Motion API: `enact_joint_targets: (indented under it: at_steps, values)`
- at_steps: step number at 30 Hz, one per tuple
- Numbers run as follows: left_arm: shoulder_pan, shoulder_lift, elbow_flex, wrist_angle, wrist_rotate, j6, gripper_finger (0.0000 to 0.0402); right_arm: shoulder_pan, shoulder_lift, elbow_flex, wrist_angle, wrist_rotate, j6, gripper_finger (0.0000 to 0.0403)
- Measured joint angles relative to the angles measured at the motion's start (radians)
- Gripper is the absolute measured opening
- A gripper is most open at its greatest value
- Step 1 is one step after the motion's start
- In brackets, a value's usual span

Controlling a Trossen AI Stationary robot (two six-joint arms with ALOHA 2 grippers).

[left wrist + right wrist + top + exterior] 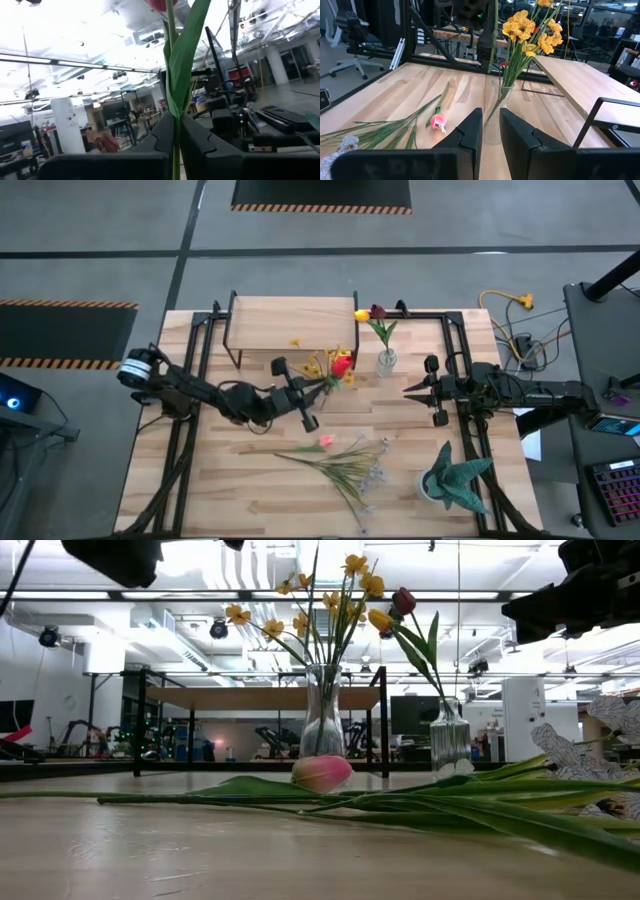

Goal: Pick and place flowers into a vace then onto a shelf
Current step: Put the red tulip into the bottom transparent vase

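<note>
Yellow flowers [527, 27] in clear vase [496, 112], pink tulip [438, 121], light wood shelf [292, 323], teal plant [455, 478].

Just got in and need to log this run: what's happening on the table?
The left gripper is shut on a red tulip by its green stem, holding it by the clear glass vase of yellow flowers. The right gripper waits mid-table, holding nothing. A pink tulip and greenery lie loose; the wooden shelf is bare.

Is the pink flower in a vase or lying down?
Lying down. The pink flower lies flat on the table, outside both vases.
</note>
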Motion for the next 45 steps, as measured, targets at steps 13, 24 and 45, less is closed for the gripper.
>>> enact_joint_targets:
  at_steps: [13, 24, 45]
  values:
    - [0.075, 0.016, -0.010, 0.006, 0.113, -0.004, 0.0000, 0.000, 0.000, 0.000, 0.000, 0.000, 0.000, 0.0057]
    - [0.075, 0.098, -0.013, 0.004, 0.121, -0.004, 0.0000, 0.000, 0.000, 0.000, 0.000, 0.000, 0.000, 0.0057]
    - [0.087, 0.145, -0.073, -0.094, 0.085, -0.015, 0.0015, 0.000, 0.000, 0.000, 0.000, 0.000, 0.000, 0.0057]
